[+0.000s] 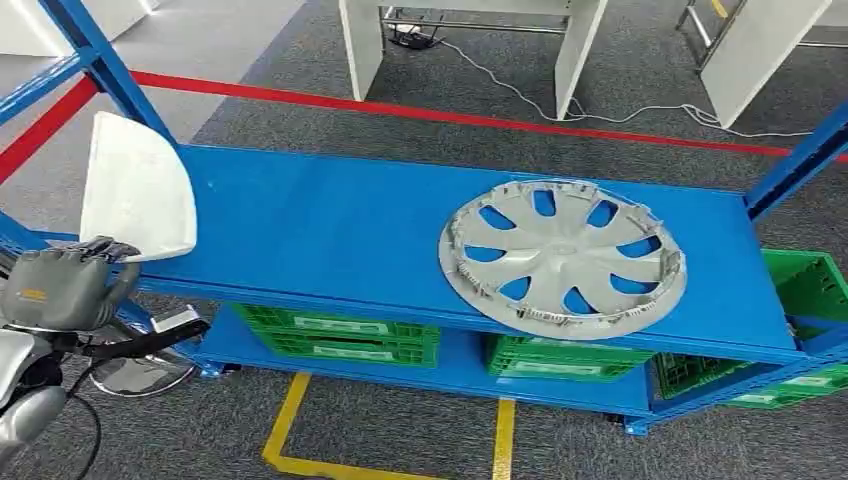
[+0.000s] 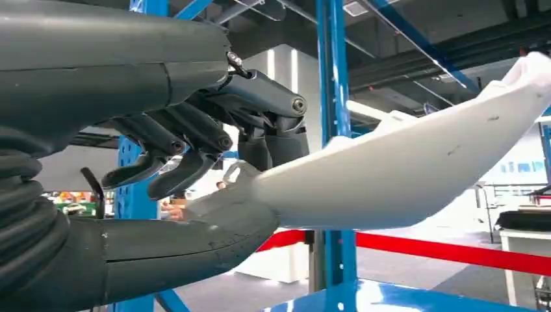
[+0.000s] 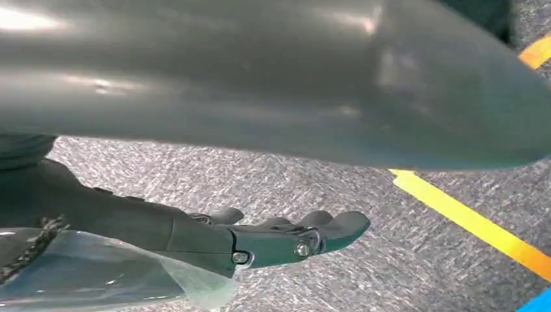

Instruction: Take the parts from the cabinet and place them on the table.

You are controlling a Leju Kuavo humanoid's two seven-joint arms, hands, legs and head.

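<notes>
White plastic panel (image 1: 135,190) pinched at its lower end by left hand (image 1: 62,285), thumb (image 2: 162,244) beneath, fingers (image 2: 195,140) curled over top; panel lifted above left end of blue shelf (image 1: 330,225). Silver hubcap (image 1: 562,258) lies flat on shelf's right half. Green crates (image 1: 340,335) on tier below. Right hand (image 3: 260,237) over grey carpet (image 3: 312,182), fingers loosely extended, holding nothing.

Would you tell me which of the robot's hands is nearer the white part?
Left. The left hand grips the white part; the right hand hangs over carpet.
</notes>
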